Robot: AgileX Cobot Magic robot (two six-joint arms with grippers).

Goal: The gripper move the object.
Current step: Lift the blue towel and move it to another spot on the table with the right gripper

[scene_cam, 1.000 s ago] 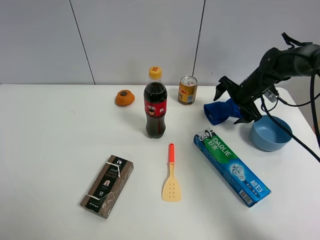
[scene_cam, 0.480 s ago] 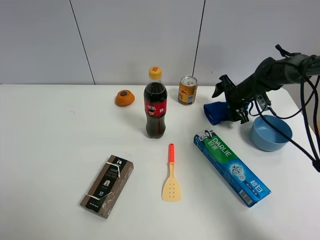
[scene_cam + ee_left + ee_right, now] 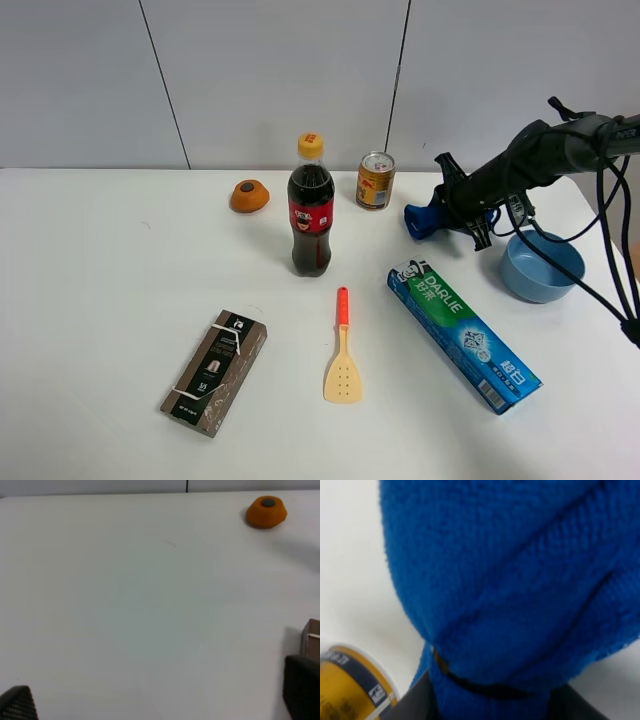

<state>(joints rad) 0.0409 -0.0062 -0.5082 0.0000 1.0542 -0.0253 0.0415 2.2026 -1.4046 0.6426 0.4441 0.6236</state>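
The royal-blue fleece bundle (image 3: 418, 221) is at the back right of the table, between the yellow can and the light-blue bowl. My right gripper (image 3: 452, 205) is closed around it, and the arm hides most of the cloth. In the right wrist view the blue fleece (image 3: 505, 580) fills the picture, cinched by a dark band, with a black finger (image 3: 415, 702) on each side. My left gripper (image 3: 160, 702) is open and empty over bare white table; only its fingertips (image 3: 18, 703) show. It is out of the exterior view.
A cola bottle (image 3: 311, 210) stands mid-table, with a yellow can (image 3: 376, 180) and an orange lump (image 3: 249, 195) behind. A light-blue bowl (image 3: 541, 266), a toothpaste box (image 3: 463, 334), a yellow spatula (image 3: 342, 352) and a brown box (image 3: 215, 371) lie nearer the front.
My right gripper has closed on the blue bundle, which is still about where it lay. The left arm has not moved.
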